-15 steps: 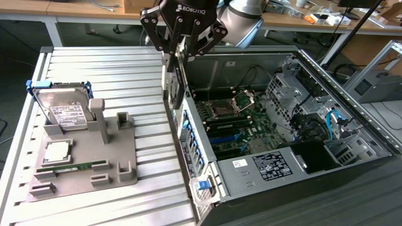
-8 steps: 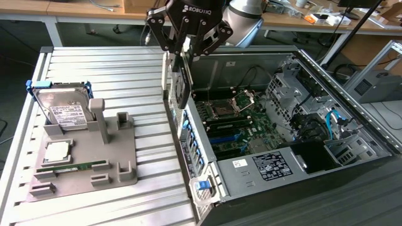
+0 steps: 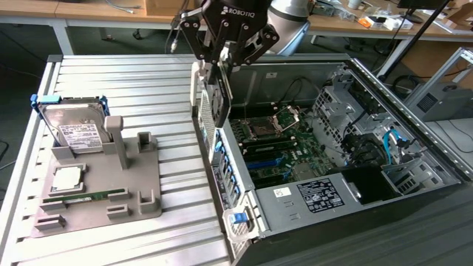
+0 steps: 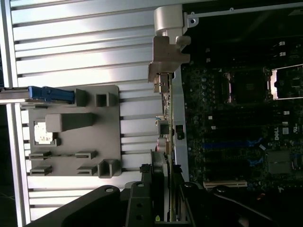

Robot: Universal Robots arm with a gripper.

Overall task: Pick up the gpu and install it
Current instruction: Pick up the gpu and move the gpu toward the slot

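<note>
We see a ribbed aluminium table (image 3: 133,77) carrying everything. On its right half, in the exterior view, lies a large dark open metal computer case (image 3: 296,77) on its side. Its green-black motherboard (image 3: 273,149) faces up, with blue slots toward the near end.

On the exterior view's left, near the table's front, sits a flat grey plastic fixture tray (image 3: 140,183) with upright posts. A silver hard drive with a white label (image 3: 77,130) leans in the tray's far left corner. Nearer to us in the tray lie a small square silver processor chip (image 3: 66,177) and, just beside it, a narrow green memory stick (image 3: 85,195).

The black two-finger gripper (image 3: 223,62) hangs over the case's left wall at the far end. Its fingers are clamped on the top edge of the gpu (image 3: 216,102), a thin dark circuit card with a silver metal end bracket. The card stands upright on edge, running along that left wall, between the tray and the motherboard and apart from the tray. We cannot tell whether its lower edge touches the case.
</note>
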